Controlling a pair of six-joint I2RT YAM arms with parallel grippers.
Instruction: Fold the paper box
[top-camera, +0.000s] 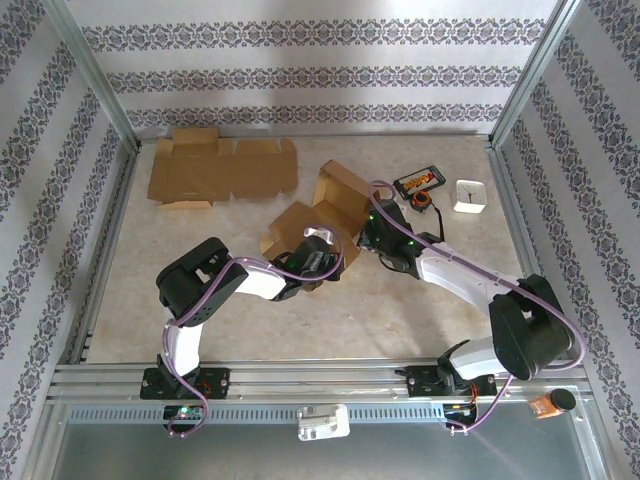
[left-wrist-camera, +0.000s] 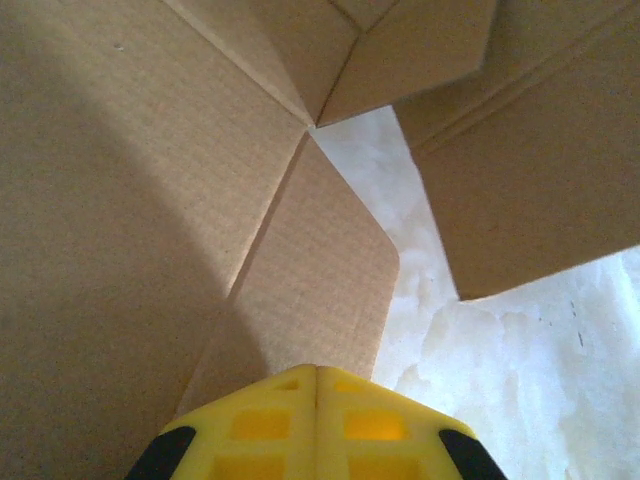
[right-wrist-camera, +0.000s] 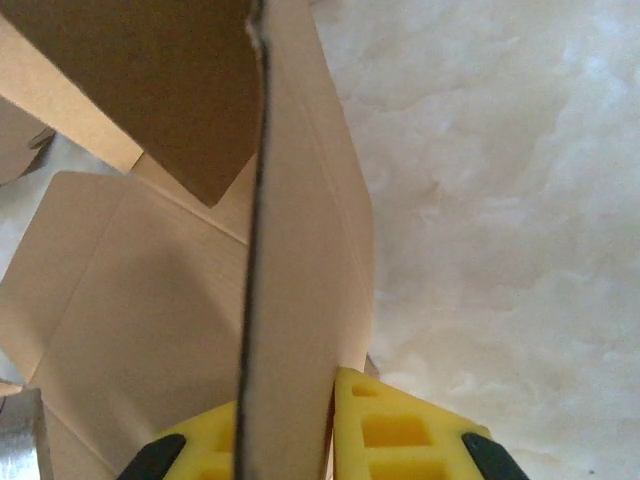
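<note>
The yellow jaws of the left gripper (left-wrist-camera: 316, 400) are seen pressed together with nothing between them. They are placed just before a rounded flap of the partly folded brown corrugated cardboard box (left-wrist-camera: 120, 200) (whether they touch it cannot be told). A large panel is raised at their left, and another flap sticks out above the table at the right.

The yellow jaws of the right gripper (right-wrist-camera: 290, 410) are closed on a thin upright panel of the same box, which is viewed edge-on by the wrist camera. Further flaps are opened out to its left.

From above, the box is found near the middle of the pale marbled table (top-camera: 400, 320), between the two arms, one wall lifted and one flap laid flat toward the left arm. A flat, unfolded brown cardboard sheet (top-camera: 222, 168) is laid at the far left. At the far right, a small white square clock (top-camera: 469, 195) and a flat black packet (top-camera: 420, 182) are set near each other.
</note>
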